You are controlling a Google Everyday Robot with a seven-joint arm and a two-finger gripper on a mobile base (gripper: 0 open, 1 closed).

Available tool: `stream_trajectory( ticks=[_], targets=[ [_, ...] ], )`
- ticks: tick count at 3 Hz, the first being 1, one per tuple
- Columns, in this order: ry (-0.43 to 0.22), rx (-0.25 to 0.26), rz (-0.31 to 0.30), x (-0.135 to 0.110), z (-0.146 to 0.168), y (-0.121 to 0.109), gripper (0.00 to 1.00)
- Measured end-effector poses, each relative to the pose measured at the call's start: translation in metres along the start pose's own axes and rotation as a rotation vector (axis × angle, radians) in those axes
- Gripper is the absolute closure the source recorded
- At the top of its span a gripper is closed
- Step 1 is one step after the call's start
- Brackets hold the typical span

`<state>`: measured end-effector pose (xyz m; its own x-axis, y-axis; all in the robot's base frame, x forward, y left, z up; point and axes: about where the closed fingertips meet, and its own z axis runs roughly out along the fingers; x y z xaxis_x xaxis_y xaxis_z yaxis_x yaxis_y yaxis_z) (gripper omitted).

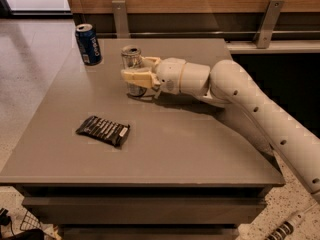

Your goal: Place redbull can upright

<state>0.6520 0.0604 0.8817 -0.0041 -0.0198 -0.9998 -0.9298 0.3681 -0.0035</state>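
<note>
The redbull can (131,60), slim and silver with a shiny top, stands upright on the grey table (200,139) at the back middle. Its base looks to rest on the tabletop. My gripper (136,78) reaches in from the right and is shut on the can's middle, with one cream finger (134,77) across its front. The lower part of the can is partly hidden by the fingers.
A wider blue Pepsi can (89,44) stands upright at the table's back left corner. A dark wrapped snack bar (103,130) lies flat at the front left. A wooden wall with metal brackets (120,16) runs behind the table.
</note>
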Motion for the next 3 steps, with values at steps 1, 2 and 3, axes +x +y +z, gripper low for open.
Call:
stream_trajectory(
  ticks=[1,2,3],
  targets=[
    [0.002,-0.014,-0.010,0.0012,0.0024,0.0040,0.84],
    [0.002,-0.018,-0.010,0.0008,0.0045,0.0056,0.61],
    [0.002,-0.024,-0.011,0.0003,0.0072,0.0079,0.30]
  ],
)
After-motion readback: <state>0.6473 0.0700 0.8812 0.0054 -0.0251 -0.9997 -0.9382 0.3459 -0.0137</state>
